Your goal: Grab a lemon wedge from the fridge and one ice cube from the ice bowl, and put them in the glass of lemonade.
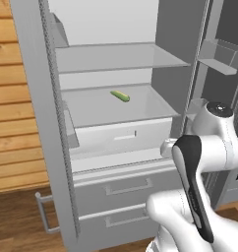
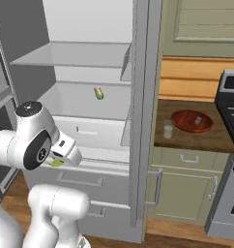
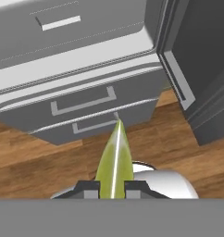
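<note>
My gripper (image 3: 113, 187) is shut on a yellow-green lemon wedge (image 3: 115, 159) whose pointed tip sticks out past the fingers. In the right base view the gripper (image 2: 61, 156) hangs in front of the open grey fridge (image 2: 140, 121) at drawer height, with the wedge (image 2: 56, 162) under it. A green cucumber (image 1: 120, 96) lies on a middle shelf of the fridge (image 1: 121, 189). The reddish-brown ice bowl (image 2: 184, 123) with an ice cube (image 2: 198, 119) sits on the counter right of the fridge. The glass of lemonade (image 2: 168, 129) stands just left of it.
The open fridge door (image 1: 40, 123) stands at the left, another door (image 3: 197, 69) at the right. A dark stove (image 2: 231, 111) borders the counter on the right. Beige cabinets (image 2: 186, 184) sit below the counter. Below the hand lies the wooden floor (image 3: 178, 134).
</note>
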